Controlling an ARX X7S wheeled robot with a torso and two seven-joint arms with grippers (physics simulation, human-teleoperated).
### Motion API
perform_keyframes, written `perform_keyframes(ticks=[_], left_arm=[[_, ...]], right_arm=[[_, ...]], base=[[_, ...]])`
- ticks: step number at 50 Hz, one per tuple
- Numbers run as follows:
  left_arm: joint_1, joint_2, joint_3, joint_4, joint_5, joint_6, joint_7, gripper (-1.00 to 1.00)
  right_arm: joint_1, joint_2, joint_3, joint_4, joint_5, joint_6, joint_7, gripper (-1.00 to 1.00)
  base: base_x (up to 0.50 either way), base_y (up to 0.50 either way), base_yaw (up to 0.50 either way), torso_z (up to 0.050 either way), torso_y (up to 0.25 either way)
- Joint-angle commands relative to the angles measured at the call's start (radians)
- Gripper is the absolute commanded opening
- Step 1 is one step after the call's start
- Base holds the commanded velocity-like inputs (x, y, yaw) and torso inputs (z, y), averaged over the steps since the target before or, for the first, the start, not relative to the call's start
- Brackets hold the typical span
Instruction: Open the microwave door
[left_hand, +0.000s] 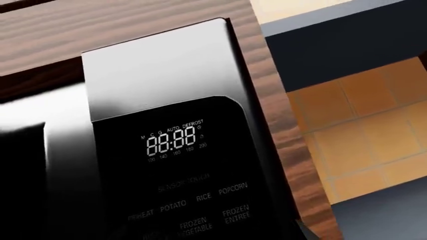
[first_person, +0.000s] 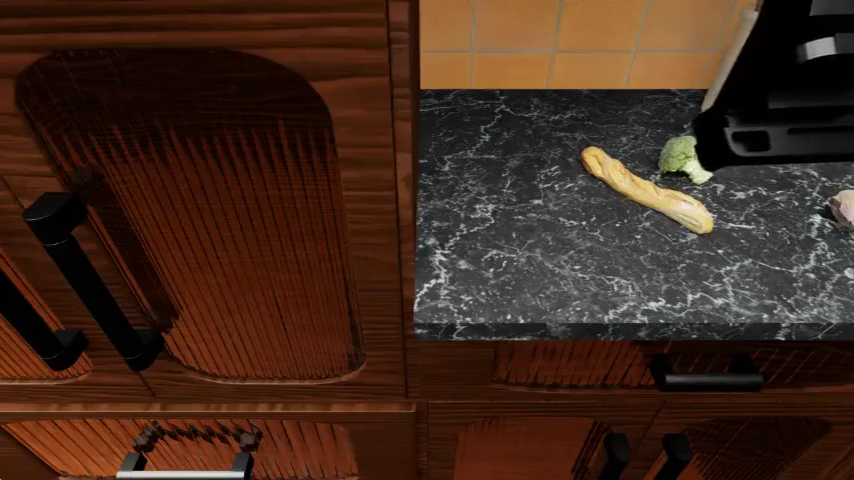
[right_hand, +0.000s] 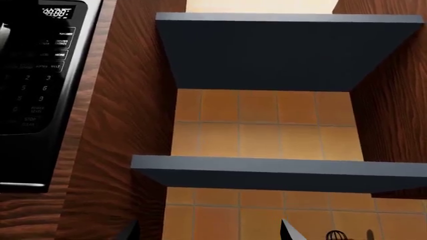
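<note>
Wood cabinetry frames microwave (left_hand: 167, 150); left hand unseen, close.

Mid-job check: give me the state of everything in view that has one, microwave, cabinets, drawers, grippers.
microwave: display lit, reads 88:88; door latch state not visible.
tall cabinet door: closed.
drawer: closed.
baguette: lying flat on the countertop.
broccoli: resting beside the baguette.
Grippers: barely in view, cannot tell.

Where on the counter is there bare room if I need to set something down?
The black marble counter is bare from the cabinet side across to the baguette, and along its front edge. The far right is crowded: baguette and broccoli.
</note>
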Motion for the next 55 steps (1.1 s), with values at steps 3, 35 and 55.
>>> perform_keyframes(ticks=[3,35,55], left_arm=[[0.002,-0.023,-0.126,0.003,0.189,-0.035,0.069,1.00],[0.118,-0.209,-0.371,0.913,0.004,-0.745,-0.014,1.00],[0.091,-0.254,-0.409,0.987,-1.063,-0.770,-0.826,1.00]], right_arm=[[0.026,-0.003,-0.020,-0.006,0.014,0.010,0.020,1.00],[0.021,-0.010,-0.026,-0.004,0.016,-0.017,0.020,1.00],[0.016,0.007,-0.015,-0.012,0.037,-0.029,0.032,1.00]], base=[[0.00,0.00,0.00,0.000,0.000],[0.00,0.00,0.00,0.000,0.000],[0.00,0.00,0.00,0.000,0.000]])
